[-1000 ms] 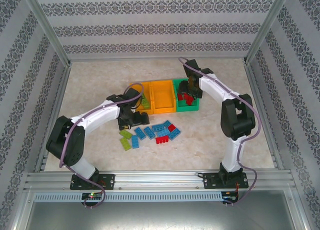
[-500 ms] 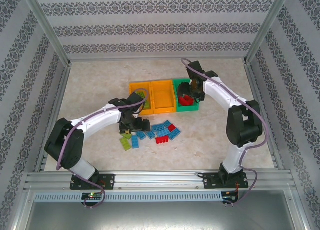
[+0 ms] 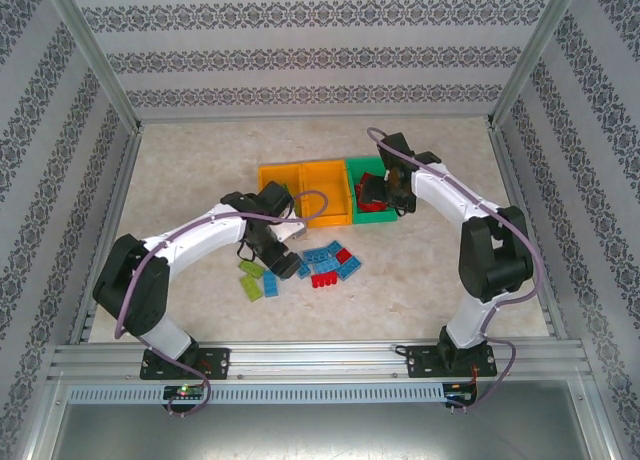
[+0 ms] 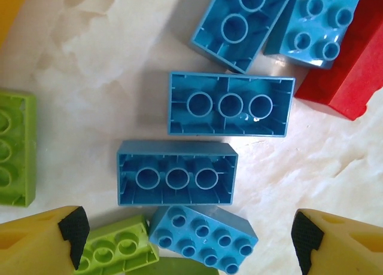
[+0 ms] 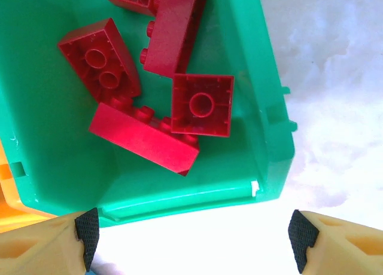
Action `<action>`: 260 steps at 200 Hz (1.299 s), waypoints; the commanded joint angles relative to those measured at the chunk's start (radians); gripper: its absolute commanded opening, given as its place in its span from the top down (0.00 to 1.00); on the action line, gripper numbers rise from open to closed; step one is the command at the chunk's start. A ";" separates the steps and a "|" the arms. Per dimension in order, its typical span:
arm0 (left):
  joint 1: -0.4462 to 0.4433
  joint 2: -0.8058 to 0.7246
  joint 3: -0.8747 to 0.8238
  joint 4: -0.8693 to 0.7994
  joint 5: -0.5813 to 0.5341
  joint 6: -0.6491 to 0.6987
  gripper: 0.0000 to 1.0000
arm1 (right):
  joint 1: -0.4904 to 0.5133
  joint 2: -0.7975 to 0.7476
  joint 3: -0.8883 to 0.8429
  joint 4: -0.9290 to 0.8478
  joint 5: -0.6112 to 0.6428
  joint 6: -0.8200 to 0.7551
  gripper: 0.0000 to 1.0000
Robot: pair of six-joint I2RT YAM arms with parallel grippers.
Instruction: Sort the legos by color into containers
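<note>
Marble-look table (image 3: 450, 280), patterned walls. Three containers sit in a row mid-table, toward the far edge: two orange bins (image 3: 325, 192) and a green bin (image 5: 266, 107) at the right end holding red legos (image 5: 202, 104). Over its near rim hangs the right gripper (image 5: 192, 230), fingers wide apart, empty. Closer to the front edge lie loose blue legos (image 4: 176, 178), lime legos (image 4: 15, 146) and two red bricks (image 4: 350, 78). Above them is the left gripper (image 4: 190, 238), spread wide, holding nothing.

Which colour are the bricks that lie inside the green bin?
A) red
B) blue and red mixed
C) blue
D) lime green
A: the right wrist view shows the green bin holding red bricks, none of another colour.
</note>
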 commanded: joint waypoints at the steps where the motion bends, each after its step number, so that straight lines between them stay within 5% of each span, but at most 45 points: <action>1: -0.026 0.044 0.009 -0.001 0.025 0.104 0.11 | -0.006 -0.043 -0.020 -0.013 0.036 0.020 0.15; 136: -0.073 0.137 0.022 0.047 -0.149 0.066 0.14 | -0.010 -0.068 -0.030 -0.029 0.061 0.021 0.14; 193: -0.073 0.153 0.017 0.053 -0.142 0.038 0.43 | -0.014 -0.072 -0.046 -0.028 0.064 0.018 0.13; 223: -0.073 0.155 0.022 0.047 -0.142 0.028 0.46 | -0.019 -0.074 -0.049 -0.024 0.063 0.017 0.13; 260: -0.073 0.138 0.027 0.049 -0.130 0.002 0.64 | -0.019 -0.077 -0.062 -0.019 0.061 0.020 0.13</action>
